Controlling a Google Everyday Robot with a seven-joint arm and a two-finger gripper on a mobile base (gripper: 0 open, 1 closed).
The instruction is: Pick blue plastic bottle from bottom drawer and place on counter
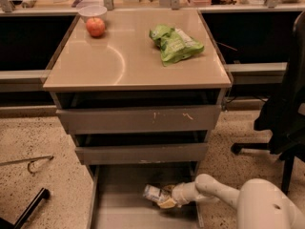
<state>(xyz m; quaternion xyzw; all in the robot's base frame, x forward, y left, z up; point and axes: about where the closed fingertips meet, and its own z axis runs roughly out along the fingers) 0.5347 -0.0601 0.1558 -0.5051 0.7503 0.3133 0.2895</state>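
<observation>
Bottom drawer (119,210) pulled out at floor level, the tray floor exposed. That is why the arm (217,191) comes in low, from about 4 o'clock, beneath the two upper drawers.

Bottle (153,193) lies on its side on the drawer floor, a little toward 3 o'clock of centre, its far end pointing to roughly 10 o'clock. Not lifted.

Hand (167,200) sits right at the bottle's near end, touching or overlapping it. Cannot tell whether it is clenched on the bottle or only set around it. Judgement: this is the grasp step; lift and transfer are not yet done.

Surface (119,63) above has an apple (96,26) in front of a small bowl (93,11) at 11 o'clock, and a green bag (175,43) at 1 o'clock. The centre and 6 o'clock edge look the likeliest place to set the bottle down.

Risk: a bottle lying flat may roll or slip out of a shallow end grip as it is raised past the drawer fronts.
</observation>
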